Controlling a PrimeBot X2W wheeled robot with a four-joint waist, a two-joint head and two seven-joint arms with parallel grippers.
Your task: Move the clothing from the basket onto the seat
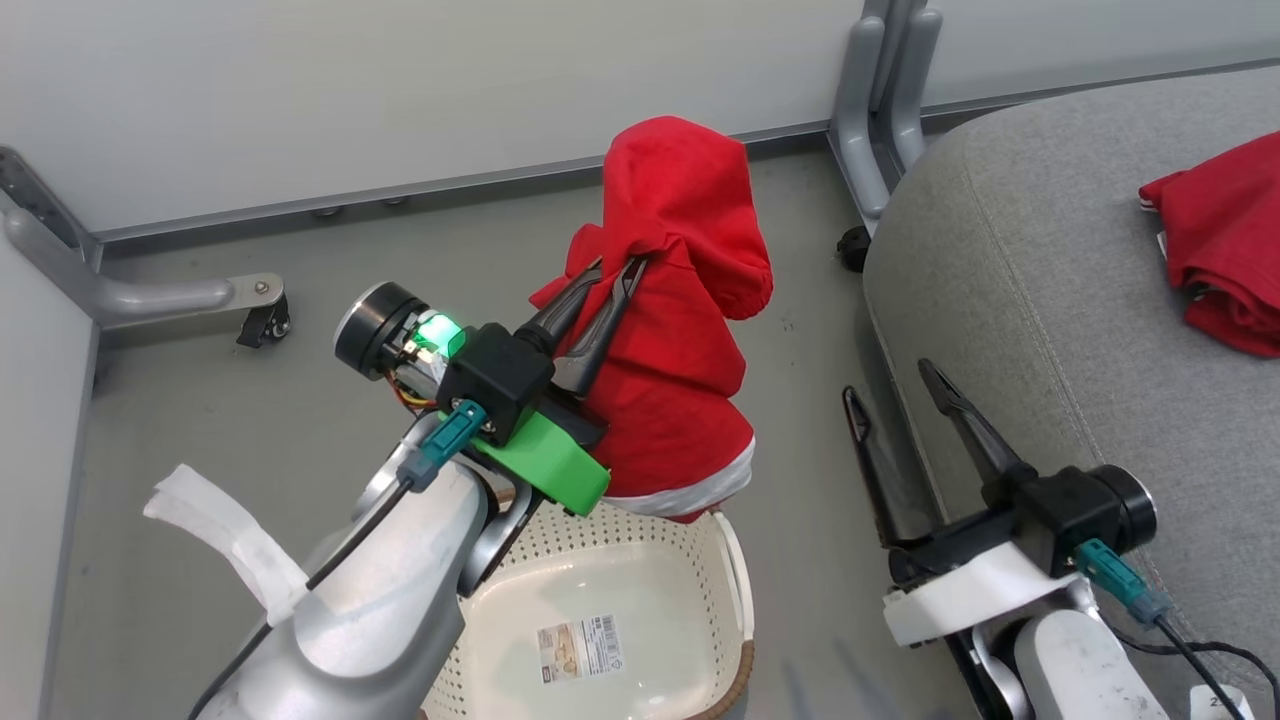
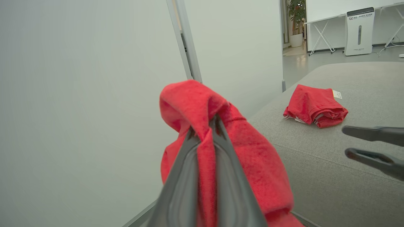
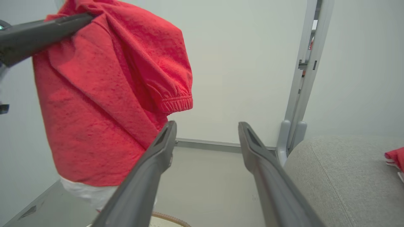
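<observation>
My left gripper [image 1: 615, 272] is shut on a red garment [image 1: 675, 330] with a white band along its bottom. It hangs in the air just above the cream basket [image 1: 610, 610], whose bottom shows a barcode sticker. In the left wrist view the fabric [image 2: 205, 126] is pinched between the two fingers. A second red garment [image 1: 1225, 240] with a white tag lies folded on the grey seat [image 1: 1010, 280] at the right. My right gripper [image 1: 895, 385] stands open by the seat's near edge, nothing between its fingers [image 3: 161, 148].
A pale wall panel [image 1: 400, 90] runs along the back, with grey metal legs and castors [image 1: 265, 320] at the left and a post [image 1: 885, 90] by the seat's corner. Grey floor lies between basket and seat.
</observation>
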